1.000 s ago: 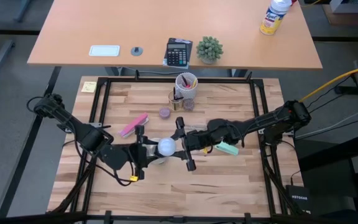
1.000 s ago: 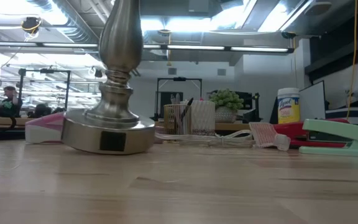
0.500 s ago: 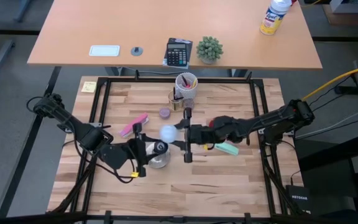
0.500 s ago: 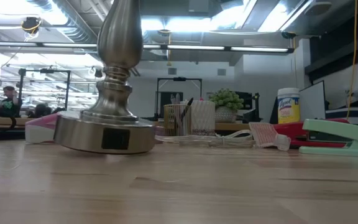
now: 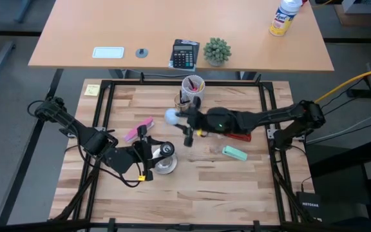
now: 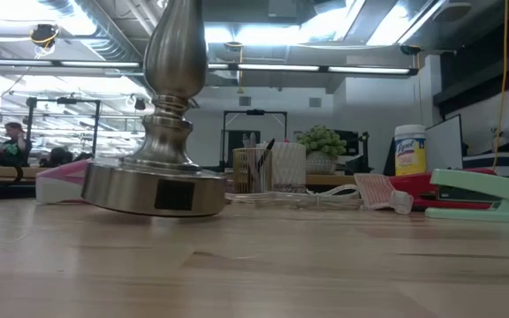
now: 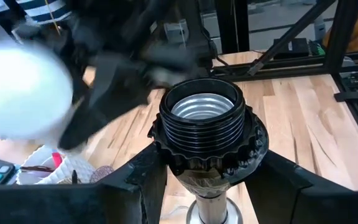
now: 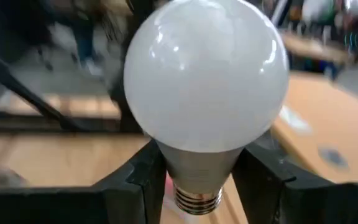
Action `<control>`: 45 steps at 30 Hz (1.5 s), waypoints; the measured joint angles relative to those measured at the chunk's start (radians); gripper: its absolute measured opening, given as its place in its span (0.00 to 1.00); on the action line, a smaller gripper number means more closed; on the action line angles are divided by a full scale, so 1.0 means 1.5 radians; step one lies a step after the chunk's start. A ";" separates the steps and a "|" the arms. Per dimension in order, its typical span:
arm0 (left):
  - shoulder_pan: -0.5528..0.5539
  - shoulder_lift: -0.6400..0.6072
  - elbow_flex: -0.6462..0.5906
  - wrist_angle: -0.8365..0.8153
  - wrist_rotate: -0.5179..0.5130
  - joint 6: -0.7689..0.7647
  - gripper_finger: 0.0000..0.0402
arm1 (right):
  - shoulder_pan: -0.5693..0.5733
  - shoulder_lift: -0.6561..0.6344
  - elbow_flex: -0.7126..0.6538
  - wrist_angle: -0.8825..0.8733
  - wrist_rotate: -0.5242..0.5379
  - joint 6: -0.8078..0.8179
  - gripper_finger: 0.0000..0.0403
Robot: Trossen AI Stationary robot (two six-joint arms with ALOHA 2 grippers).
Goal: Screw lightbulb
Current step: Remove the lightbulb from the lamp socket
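Hands point(image 5: 152, 153) two point(image 5: 184, 120), lightbulb point(image 5: 171, 116) one.

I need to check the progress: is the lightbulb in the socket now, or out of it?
Out. The socket held by the left gripper shows an empty threaded hole, and the right gripper holds the lightbulb away from it.

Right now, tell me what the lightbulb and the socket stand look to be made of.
Lightbulb: frosted white globe, glass or plastic, glossy with soft window reflections; silvery threaded metal base. Socket stand: brushed silvery metal, mirroring ceiling lights; its socket has a dark ribbed collar, likely plastic, around a bright metal threaded liner.
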 joint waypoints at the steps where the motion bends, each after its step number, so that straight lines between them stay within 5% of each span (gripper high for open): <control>1: 0.000 0.000 0.000 0.001 0.000 -0.001 0.42 | -0.012 0.000 0.000 -0.031 -0.007 0.015 0.39; 12: 0.000 0.000 0.000 0.001 0.000 0.000 0.42 | -0.102 0.059 0.000 -0.275 -0.074 0.128 0.41; 29: -0.001 0.000 0.000 0.000 0.001 0.000 0.42 | -0.131 0.241 0.000 -0.283 -0.127 0.129 0.42; 45: -0.001 0.000 0.000 0.000 0.002 0.000 0.42 | -0.130 0.274 0.000 -0.282 -0.073 0.129 0.48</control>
